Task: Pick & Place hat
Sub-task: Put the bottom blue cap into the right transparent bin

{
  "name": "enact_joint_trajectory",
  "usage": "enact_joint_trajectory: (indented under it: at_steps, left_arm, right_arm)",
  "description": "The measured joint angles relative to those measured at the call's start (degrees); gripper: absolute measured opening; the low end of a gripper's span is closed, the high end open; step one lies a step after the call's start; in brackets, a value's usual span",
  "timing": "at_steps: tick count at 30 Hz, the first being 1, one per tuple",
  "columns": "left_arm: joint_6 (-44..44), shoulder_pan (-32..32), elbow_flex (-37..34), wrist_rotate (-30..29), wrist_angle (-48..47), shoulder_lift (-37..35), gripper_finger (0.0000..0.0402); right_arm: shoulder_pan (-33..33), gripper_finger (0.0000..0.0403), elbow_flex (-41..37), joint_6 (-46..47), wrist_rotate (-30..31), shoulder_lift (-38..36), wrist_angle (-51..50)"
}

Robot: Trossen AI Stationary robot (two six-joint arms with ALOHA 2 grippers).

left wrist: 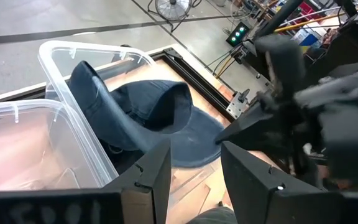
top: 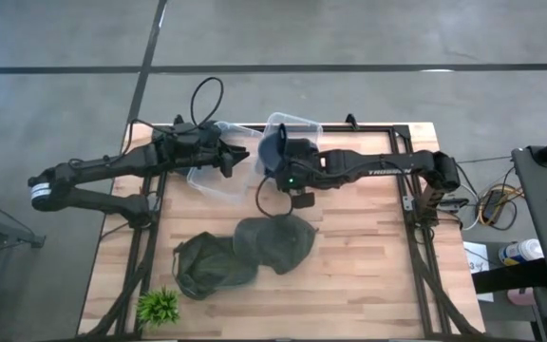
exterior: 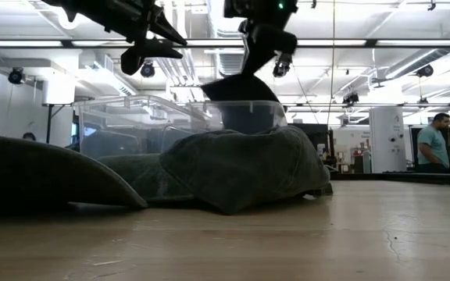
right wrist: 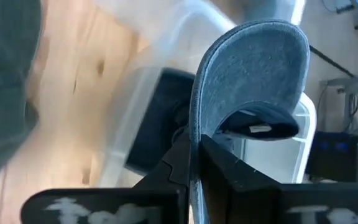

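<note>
front: two green hats point(top: 273, 242) lie on the tabletop point(top: 368, 266) | middle: right claw point(right wrist: 194, 165) pinches the blue hat point(right wrist: 253, 68) by its brim, over the clear bin point(top: 292, 123) | advice: lower slowly, keep the crown off the bin wall | behind: left claw point(left wrist: 191, 168) hovers spread, empty
</note>
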Motion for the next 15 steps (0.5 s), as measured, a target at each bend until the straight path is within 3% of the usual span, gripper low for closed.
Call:
enact_joint_trajectory:
  at_steps: [4, 8, 11, 15]
  left_arm:
    - [-0.08, 0.0, 0.0, 0.14, -0.03, 0.0, 0.0133]
    - [-0.08, -0.01, 0.0, 0.24, -0.61, 0.0, 0.0133]
    - [-0.08, -0.01, 0.0, 0.24, -1.33, 0.0, 0.0133]
    - [-0.08, 0.0, 0.0, 0.22, -1.61, 0.0, 0.0133]
  right_arm:
    - [-0.24, 0.0016, -3.44, -5.02, -0.16, -0.05, 1.56]
    - [-1.41, 0.0016, -5.45, -6.49, -4.33, -0.17, 2.14]
    - [-2.87, 0.0016, -5.91, -3.27, -7.95, -0.47, 2.28]
    - [-6.29, 0.0016, -5.62, 5.54, -18.95, -1.45, 1.35]
